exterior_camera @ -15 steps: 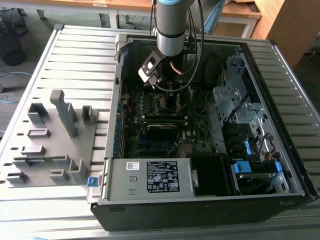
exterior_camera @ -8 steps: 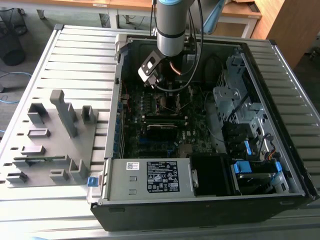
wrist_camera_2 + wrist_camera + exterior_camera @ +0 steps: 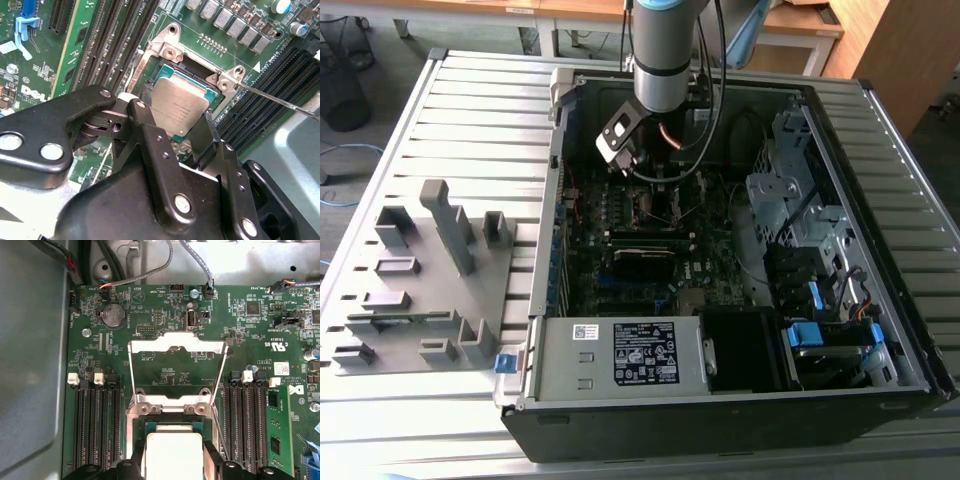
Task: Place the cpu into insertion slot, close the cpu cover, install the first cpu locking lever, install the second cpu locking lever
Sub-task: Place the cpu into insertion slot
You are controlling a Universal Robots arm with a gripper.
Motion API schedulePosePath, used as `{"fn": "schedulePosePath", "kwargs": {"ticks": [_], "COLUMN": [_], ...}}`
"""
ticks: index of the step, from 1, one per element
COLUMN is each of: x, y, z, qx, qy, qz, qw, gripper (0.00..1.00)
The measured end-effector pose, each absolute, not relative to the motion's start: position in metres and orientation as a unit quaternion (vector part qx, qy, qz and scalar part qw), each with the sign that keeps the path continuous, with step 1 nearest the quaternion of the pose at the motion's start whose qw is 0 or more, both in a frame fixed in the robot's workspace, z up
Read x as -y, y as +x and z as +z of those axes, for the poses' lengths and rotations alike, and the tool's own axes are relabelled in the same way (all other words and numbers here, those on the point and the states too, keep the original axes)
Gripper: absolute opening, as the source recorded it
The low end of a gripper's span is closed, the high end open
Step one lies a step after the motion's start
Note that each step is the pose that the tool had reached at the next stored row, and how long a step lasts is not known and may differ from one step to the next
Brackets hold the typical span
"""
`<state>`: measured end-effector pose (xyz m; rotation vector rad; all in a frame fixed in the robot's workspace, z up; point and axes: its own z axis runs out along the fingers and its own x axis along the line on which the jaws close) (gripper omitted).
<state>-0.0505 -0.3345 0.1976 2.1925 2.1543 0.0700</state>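
Observation:
My gripper (image 3: 172, 112) is shut on the cpu (image 3: 181, 107), a flat square chip with a dull silver top, its black fingers (image 3: 145, 125) pressing two opposite edges. The cpu hangs right over the insertion slot (image 3: 162, 75), whose dark rim peeks out around it; whether it rests inside I cannot tell. In the first wrist view the cpu (image 3: 172, 455) sits between the fingers of the gripper (image 3: 173, 452), above the slot (image 3: 150, 427). The cpu cover (image 3: 175, 344), a silver frame, stands swung open behind the slot. A thin wire lever (image 3: 280, 102) sticks out beside it. In the exterior view the gripper (image 3: 660, 190) reaches into the case.
Long black memory slots (image 3: 95, 425) flank the socket on both sides. The open computer case (image 3: 550, 200) holds a power supply (image 3: 620, 355) at the front and a drive cage (image 3: 800, 200) on the exterior view's right. A grey fixture with blocks (image 3: 420, 270) lies on the exterior view's left. Cables (image 3: 195, 260) run along the board's edge.

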Motion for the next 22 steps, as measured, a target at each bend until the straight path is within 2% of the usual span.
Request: {"fn": "schedulePosePath", "kwargs": {"ticks": [22], "x": [0.3345], "y": [-0.0499], "z": [0.1924], "qx": [-0.702], "qy": [0.711], "qz": [0.022], "qw": [0.033], "gripper": [0.54]}}
